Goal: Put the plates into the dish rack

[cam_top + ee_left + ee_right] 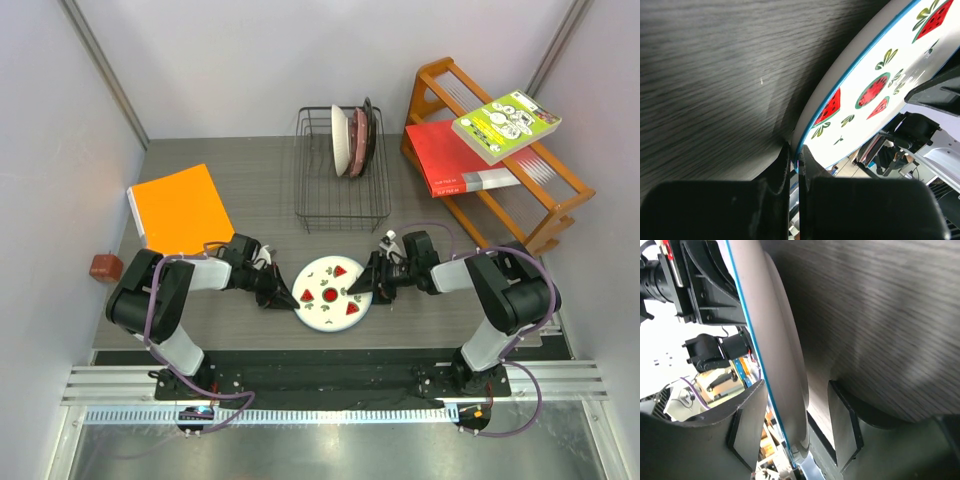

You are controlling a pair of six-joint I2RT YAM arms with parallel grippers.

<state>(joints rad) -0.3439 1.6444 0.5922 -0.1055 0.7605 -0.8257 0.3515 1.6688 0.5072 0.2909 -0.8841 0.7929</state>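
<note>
Near the black wire dish rack (pixel 343 195), the left pincer (pixel 285 297) clamped and the right pincer (pixel 355 289) loosely straddled opposite rims of the white fruit-patterned round plate (pixel 330 293), presumably for a shared lift.

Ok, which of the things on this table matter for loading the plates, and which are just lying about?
Part of the job: fruit-motif plate, its rim clamped by the left gripper, the right gripper straddling the opposite rim; black wire dish rack; three plates already standing in it.
Just lying about: orange folder, wooden shelf, red book, green book, small reddish-brown object.
</note>
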